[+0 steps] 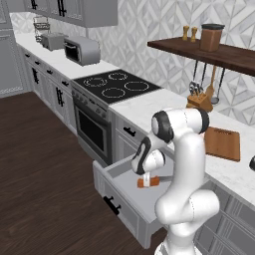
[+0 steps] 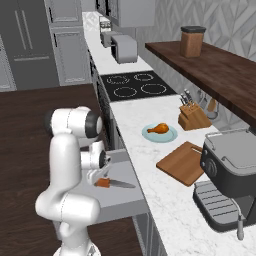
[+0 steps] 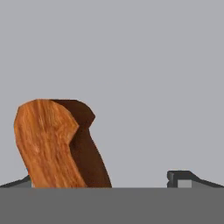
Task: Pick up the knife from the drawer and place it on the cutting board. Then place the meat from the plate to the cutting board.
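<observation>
end effector spread over the knife in the open drawer

end effector [image 3: 105, 183] is low inside the pulled-out drawer [image 1: 127, 211], pointing down, its two dark tips standing wide apart. in the hand view the knife [image 3: 54, 144] shows its orange-brown wooden handle close against the left tip, with open grey drawer floor between the handle and the right tip; the tips are not pinching it. whether the left tip touches the handle cannot be told.

from the right base view the end effector [image 2: 96, 178] hangs just above the handle end of the knife [image 2: 114, 183], whose short grey blade lies flat on the drawer [image 2: 122, 200] floor, pointing toward the bench side. in the left base view the knife [image 1: 148, 182] shows as an orange-brown handle just below the end effector [image 1: 144, 177].

on the white marble bench [image 2: 150, 150] the pale blue-green plate [image 2: 171, 135] carries the meat [image 2: 158, 128], a small drumstick. the cutting board [image 2: 182, 162] lies just beside the plate, bare, and also shows in the left base view [image 1: 222, 143]. a wooden knife block [image 2: 193, 117] stands behind the plate by the wall, and a grey coffee machine [image 2: 227, 175] sits next to the board. further along are a black cooktop [image 2: 137, 84] and a toaster oven [image 2: 125, 49]. no readable writing or brand marks show on anything.
</observation>
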Controlling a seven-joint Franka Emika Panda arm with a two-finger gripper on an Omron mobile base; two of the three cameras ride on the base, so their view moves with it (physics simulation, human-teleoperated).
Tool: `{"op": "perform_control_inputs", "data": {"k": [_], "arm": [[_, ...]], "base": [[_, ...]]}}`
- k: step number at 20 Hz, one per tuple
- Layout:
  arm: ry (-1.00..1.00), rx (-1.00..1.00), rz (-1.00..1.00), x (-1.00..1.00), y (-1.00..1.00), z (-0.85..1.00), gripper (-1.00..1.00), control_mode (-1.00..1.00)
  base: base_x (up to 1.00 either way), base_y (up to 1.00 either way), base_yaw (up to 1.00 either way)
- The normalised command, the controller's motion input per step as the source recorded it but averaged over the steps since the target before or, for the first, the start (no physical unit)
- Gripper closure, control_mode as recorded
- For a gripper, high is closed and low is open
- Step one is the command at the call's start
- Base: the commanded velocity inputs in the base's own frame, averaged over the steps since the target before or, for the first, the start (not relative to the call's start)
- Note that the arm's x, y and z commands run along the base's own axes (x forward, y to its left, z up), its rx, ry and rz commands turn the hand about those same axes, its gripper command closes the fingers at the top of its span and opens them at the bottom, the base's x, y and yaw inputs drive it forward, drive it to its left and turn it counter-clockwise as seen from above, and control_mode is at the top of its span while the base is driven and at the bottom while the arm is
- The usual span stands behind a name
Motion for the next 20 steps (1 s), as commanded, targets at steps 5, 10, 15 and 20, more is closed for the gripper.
{"op": "perform_control_inputs", "data": {"k": [5,10,15,20], "arm": [[0.00,0.00,0.04,0.00,-0.04,-0.43,1.00,-1.00],[0.00,0.00,0.03,-0.04,0.00,-0.40,1.00,-1.00],[0.00,0.00,0.02,-0.18,0.02,-0.14,1.00,-1.00],[0.02,0.00,0.00,-0.22,0.12,0.06,1.00,-1.00]], "base": [[0.00,0.00,0.00],[0.00,0.00,0.00],[0.00,0.00,0.00],[0.00,0.00,0.00]]}}
